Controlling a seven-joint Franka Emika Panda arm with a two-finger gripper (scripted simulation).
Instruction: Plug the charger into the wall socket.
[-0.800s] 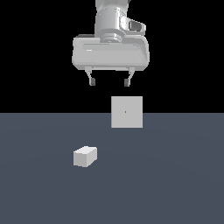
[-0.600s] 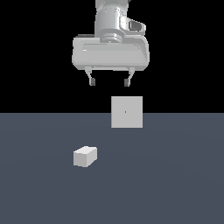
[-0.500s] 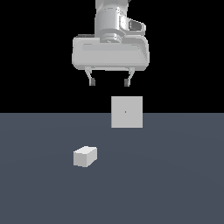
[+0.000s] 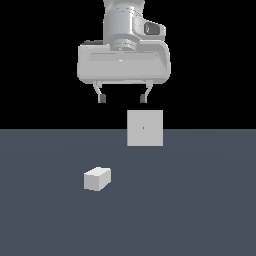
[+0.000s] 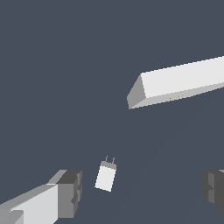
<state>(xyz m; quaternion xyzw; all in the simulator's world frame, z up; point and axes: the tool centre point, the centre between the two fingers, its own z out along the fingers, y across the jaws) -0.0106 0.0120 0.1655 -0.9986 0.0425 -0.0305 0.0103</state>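
I see the gripper high above the floor, fingers spread wide, nothing between them. The charger lies flat on the floor toward the exterior view's left, prongs visible in the wrist view, bare floor on all sides. The wall socket stands upright, well apart from it, toward the exterior view's right.

Exterior frontal; wrist looks down, perhaps obliquely.
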